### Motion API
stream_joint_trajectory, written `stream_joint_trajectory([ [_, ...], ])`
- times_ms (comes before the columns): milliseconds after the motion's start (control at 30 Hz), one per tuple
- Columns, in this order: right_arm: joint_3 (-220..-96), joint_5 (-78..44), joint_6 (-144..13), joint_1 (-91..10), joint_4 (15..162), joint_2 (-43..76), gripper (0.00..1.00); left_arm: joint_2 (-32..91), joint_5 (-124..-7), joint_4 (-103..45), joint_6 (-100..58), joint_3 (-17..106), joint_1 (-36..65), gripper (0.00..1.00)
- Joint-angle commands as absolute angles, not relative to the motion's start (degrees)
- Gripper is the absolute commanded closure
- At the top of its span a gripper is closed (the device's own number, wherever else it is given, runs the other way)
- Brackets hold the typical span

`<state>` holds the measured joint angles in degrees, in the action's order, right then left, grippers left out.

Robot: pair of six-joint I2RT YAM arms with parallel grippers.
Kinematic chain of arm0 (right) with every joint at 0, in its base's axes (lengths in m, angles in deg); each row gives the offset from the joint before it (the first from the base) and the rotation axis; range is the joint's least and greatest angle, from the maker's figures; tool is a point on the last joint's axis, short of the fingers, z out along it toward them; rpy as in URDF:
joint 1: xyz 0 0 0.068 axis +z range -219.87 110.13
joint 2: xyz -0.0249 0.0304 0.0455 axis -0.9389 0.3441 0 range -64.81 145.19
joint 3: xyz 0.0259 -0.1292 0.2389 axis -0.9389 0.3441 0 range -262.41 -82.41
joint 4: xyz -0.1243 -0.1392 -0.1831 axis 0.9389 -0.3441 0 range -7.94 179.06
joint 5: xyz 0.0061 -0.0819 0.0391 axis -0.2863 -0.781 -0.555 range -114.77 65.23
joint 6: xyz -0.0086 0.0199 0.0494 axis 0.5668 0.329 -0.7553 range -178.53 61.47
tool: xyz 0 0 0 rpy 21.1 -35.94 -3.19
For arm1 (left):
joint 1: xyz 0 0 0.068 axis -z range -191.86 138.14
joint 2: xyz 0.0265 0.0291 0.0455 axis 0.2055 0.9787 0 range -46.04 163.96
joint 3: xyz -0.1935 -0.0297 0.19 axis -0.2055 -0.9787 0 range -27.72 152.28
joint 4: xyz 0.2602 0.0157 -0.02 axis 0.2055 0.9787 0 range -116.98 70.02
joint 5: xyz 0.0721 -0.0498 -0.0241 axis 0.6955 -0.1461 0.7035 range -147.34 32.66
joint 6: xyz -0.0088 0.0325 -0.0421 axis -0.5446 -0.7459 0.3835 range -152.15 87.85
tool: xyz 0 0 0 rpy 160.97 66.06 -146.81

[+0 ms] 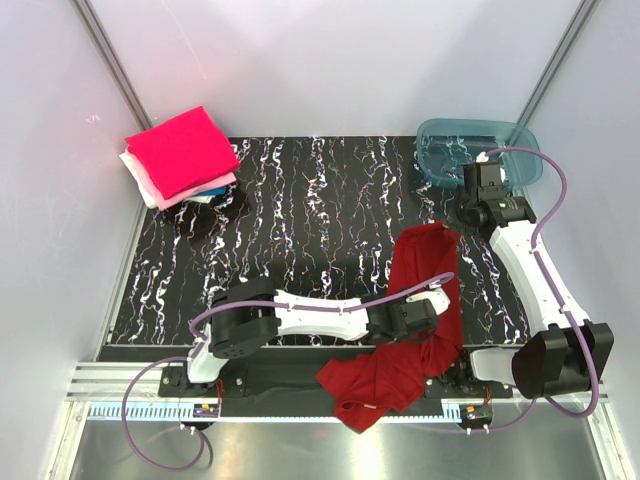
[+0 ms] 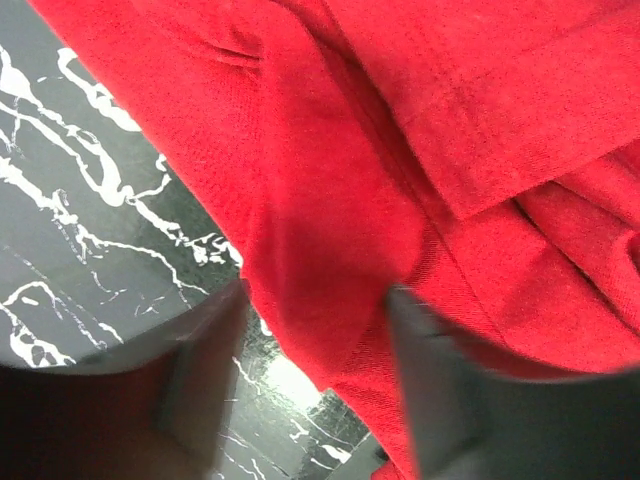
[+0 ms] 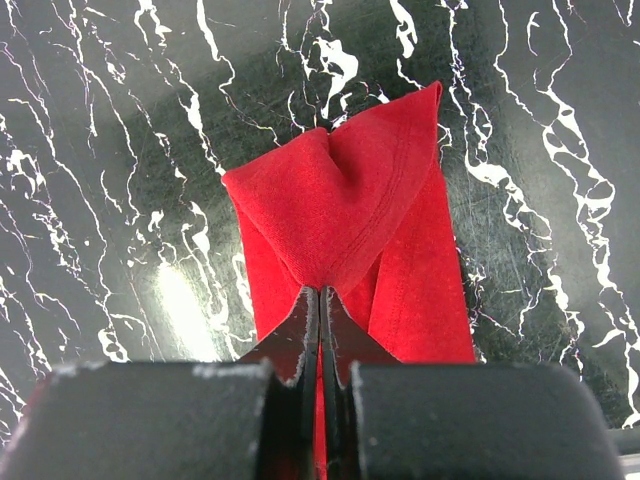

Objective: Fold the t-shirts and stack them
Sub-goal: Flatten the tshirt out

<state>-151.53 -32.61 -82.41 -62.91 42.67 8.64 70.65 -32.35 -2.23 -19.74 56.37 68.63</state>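
Observation:
A dark red t-shirt [image 1: 415, 330] lies crumpled in a long strip on the black marbled table [image 1: 300, 220], its lower end hanging over the near edge. My right gripper [image 1: 456, 224] is shut on the shirt's far corner [image 3: 340, 200], with the cloth pinched between its fingertips [image 3: 321, 290]. My left gripper [image 1: 436, 304] is over the middle of the shirt. In the left wrist view it [image 2: 315, 300] is open, a fold of the red cloth [image 2: 330, 250] hanging between the fingers [image 2: 440, 400] and apart from the left one. Folded t-shirts [image 1: 182, 152] are stacked at the back left, magenta on top.
A teal see-through tub [image 1: 478, 150] stands at the back right, just behind my right wrist. White walls close in the table on the left, back and right. A metal rail [image 1: 120, 385] runs along the near edge by the arm bases.

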Motion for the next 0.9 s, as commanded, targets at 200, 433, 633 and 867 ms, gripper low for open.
stream_joint_trajectory([
  [200, -151.9, -31.4, -83.2, -63.3, 44.8, 8.1, 1.00, 68.8, -35.0, -4.3, -19.7, 57.1, 67.5, 0.67],
  [433, -151.4, -31.4, -83.0, -63.3, 45.2, 8.5, 1.00, 67.7, -32.1, -3.2, -18.1, 57.9, 66.4, 1.00],
  [633, -153.0, -30.7, -83.1, -63.3, 43.4, 6.9, 1.00, 59.8, -27.1, 0.1, -15.2, 56.7, 64.9, 1.00],
  [867, -159.1, -28.4, -83.9, -63.4, 37.9, 1.3, 1.00, 47.4, -27.0, 10.4, -14.7, 58.8, 64.1, 0.98],
])
